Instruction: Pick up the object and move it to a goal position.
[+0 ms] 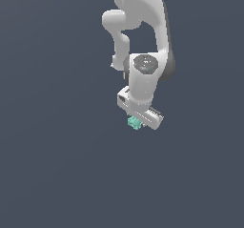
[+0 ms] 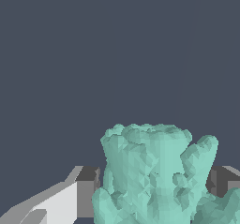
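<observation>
Teal lumpy object (image 2: 154, 176) sits clamped between the tool (image 2: 152, 192) fingers (image 2: 86, 190)

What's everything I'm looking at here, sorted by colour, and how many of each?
White: 1, the robot arm with its hand.
Teal-green: 1, the small lumpy object between the fingers of the hand.
Total: 2.
</observation>
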Robot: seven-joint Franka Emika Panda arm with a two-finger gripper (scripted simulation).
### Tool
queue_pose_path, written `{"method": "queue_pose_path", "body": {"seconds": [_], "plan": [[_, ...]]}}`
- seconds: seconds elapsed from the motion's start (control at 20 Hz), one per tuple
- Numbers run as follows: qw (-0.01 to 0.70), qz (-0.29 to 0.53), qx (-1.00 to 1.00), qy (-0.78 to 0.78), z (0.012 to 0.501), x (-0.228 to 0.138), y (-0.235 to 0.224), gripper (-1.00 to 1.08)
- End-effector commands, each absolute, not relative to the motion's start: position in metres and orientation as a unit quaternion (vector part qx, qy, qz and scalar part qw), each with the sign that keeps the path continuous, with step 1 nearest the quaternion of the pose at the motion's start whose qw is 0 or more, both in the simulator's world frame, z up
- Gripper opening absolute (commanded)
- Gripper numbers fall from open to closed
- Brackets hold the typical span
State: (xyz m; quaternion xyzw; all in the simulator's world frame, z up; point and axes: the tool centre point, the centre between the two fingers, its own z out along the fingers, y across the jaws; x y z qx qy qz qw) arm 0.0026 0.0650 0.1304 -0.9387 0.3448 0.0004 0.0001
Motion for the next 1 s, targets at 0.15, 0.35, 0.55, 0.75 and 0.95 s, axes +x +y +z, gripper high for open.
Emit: {"method": "queue_pose_path", "body": {"seconds": [0.15,0.35,0.55,0.75,0.95], "plan": [[0.000,0.000,-0.939,0.345,0.192,-0.012,0.085,-1.00],[0.000,0.000,-0.939,0.345,0.239,-0.023,0.100,-1.00],[-0.001,-0.001,-0.939,0.345,0.286,-0.033,0.115,-1.00],[-0.001,-0.001,-0.939,0.345,0.332,-0.043,0.130,-1.00],[-0.001,-0.001,-0.939,0.345,0.374,-0.052,0.144,-1.00]]}}
